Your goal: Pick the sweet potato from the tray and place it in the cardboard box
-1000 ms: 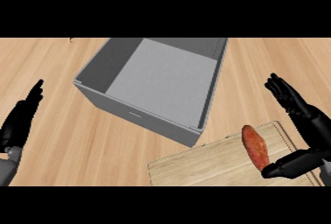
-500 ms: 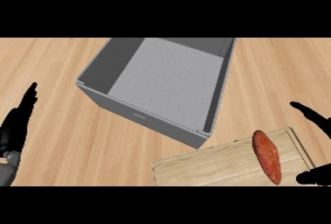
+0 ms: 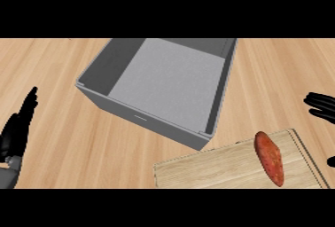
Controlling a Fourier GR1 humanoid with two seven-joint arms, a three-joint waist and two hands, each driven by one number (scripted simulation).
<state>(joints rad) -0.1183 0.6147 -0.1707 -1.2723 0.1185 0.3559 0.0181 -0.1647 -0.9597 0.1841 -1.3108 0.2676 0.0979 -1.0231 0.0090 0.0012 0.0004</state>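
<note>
The sweet potato (image 3: 270,158) lies on the wooden tray (image 3: 216,170) at the near right of the worktop (image 3: 59,66). It is a long, reddish-orange piece running near to far along the tray's right-hand part, and nothing is touching it. Just to the left and beyond, a grey, open-topped box (image 3: 149,121) sits skewed, its nearest corner just beside the tray's far edge; only its pale floor shows inside.

The right hand (image 3: 321,105) shows at the right edge, beyond the tray, with dark fingers stretched out towards the left and spread a little, holding nothing. It stands apart from the sweet potato. A further dark bit shows at the right edge beside the tray; I can't tell what part it is.

The left hand (image 3: 18,129) rests open at the left edge, fingers straight, together and pointing away, well apart from the box.
</note>
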